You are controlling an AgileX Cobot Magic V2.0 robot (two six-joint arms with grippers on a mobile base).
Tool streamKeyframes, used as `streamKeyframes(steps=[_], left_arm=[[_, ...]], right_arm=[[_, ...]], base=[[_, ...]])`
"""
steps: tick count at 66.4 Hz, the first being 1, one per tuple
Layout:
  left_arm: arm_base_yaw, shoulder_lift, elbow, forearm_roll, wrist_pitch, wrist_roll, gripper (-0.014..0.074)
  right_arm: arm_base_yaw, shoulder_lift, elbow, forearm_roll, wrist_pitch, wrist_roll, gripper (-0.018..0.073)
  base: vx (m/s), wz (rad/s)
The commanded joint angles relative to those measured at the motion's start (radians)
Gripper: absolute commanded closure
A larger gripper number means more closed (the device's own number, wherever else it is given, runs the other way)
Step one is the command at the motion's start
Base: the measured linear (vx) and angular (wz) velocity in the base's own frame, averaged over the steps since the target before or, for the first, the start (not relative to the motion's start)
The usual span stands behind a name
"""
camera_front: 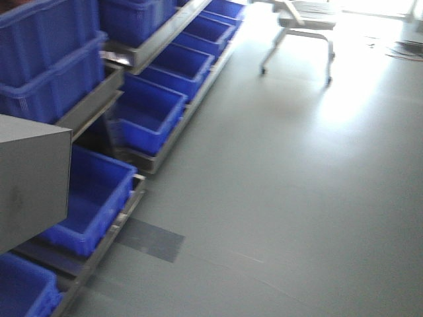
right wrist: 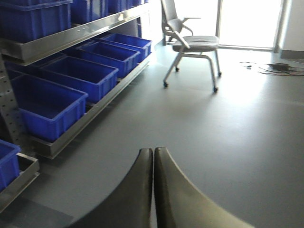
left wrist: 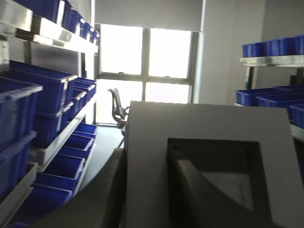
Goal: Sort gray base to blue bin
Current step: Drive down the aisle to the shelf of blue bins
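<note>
The gray base fills the lower left wrist view, its square recessed opening facing the camera. My left gripper is shut on it: one dark finger presses its outer left side and the other finger sits inside the recess. In the front view the same block hangs at the left edge, above a blue bin on the lowest shelf. I cannot tell which of the look-alike crates is the task's blue bin. My right gripper hangs over the floor, shut with nothing between its fingers.
A metal rack on the left carries rows of blue crates on several levels. A second rack with crates stands on the right. A wheeled chair stands by the bright window, with cables lying on the grey floor.
</note>
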Motion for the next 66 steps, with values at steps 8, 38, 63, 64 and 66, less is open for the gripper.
streamKeyframes(steps=[8,38,63,64,66], left_arm=[[-0.005,0.008,-0.034,-0.012,-0.105,-0.012,0.0603],[-0.005,0.008,-0.034,-0.012,-0.105,-0.012,0.0603],[-0.005,0.008,-0.034,-0.012,-0.105,-0.012,0.0603],[-0.005,0.008,-0.034,-0.012,-0.105,-0.012,0.0603],[-0.005,0.008,-0.034,-0.012,-0.105,-0.012,0.0603]], right_arm=[[-0.003,0.018,0.001,-0.005,-0.072,-0.012,0.0564],[-0.003,0.018,0.001,-0.005,-0.072,-0.012,0.0564],[-0.003,0.018,0.001,-0.005,-0.072,-0.012,0.0564],[-0.003,0.018,0.001,-0.005,-0.072,-0.012,0.0564],[-0.003,0.018,0.001,-0.005,-0.072,-0.012,0.0564]], base=[[0.19,0.74],[0.17,0.67],[0.17,0.66],[0.17,0.67],[0.17,0.67]])
